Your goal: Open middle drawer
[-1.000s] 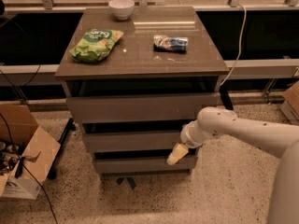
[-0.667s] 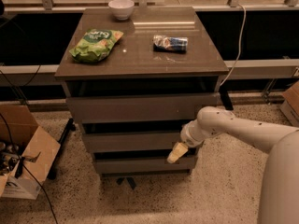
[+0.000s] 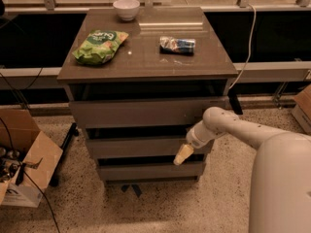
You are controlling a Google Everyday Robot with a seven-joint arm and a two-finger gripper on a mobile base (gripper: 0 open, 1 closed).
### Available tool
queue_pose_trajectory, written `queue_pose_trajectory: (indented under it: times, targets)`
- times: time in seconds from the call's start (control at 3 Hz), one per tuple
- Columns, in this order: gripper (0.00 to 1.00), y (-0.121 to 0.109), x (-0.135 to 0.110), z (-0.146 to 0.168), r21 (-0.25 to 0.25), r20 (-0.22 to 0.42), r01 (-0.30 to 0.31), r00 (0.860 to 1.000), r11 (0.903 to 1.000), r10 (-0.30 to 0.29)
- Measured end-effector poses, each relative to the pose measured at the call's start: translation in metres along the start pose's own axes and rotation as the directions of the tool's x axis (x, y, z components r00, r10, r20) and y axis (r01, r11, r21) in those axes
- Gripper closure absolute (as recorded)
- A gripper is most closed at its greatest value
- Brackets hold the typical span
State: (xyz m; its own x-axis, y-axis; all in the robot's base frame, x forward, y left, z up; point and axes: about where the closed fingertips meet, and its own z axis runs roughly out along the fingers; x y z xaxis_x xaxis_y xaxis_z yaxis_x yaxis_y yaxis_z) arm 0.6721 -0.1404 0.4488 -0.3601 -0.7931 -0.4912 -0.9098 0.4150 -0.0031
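The middle drawer [image 3: 136, 146] is the second of three grey-brown fronts in the cabinet, plain and handle-less, with a thin dark gap above it. My gripper [image 3: 183, 154] comes in from the right on a white arm and sits at the lower right part of the middle drawer's front, just above the lowest drawer [image 3: 146, 170]. Its cream-coloured fingertip points down and left. The top drawer [image 3: 146, 111] has a taller front and a dark gap above it.
On the cabinet top [image 3: 146, 57] lie a green snack bag [image 3: 99, 45], a small blue-and-silver can [image 3: 178, 44] and a white bowl [image 3: 126, 8]. An open cardboard box [image 3: 24, 164] stands on the floor at left. A white cable [image 3: 248, 42] hangs at right.
The gripper has moved slightly across the drawer fronts. The arm's near section has shifted slightly and fills more of the lower right corner.
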Motion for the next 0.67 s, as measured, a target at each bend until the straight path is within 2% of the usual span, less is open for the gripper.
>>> queue_pose_trajectory:
  times: [0.33,0.67]
  targets:
    - [0.07,0.005,-0.001,0.023,-0.060,0.019,-0.005,1.000,0.9982,0.006]
    - [0.26,0.019,0.006,0.030,-0.102,0.021,-0.041,0.999,0.9940,0.043]
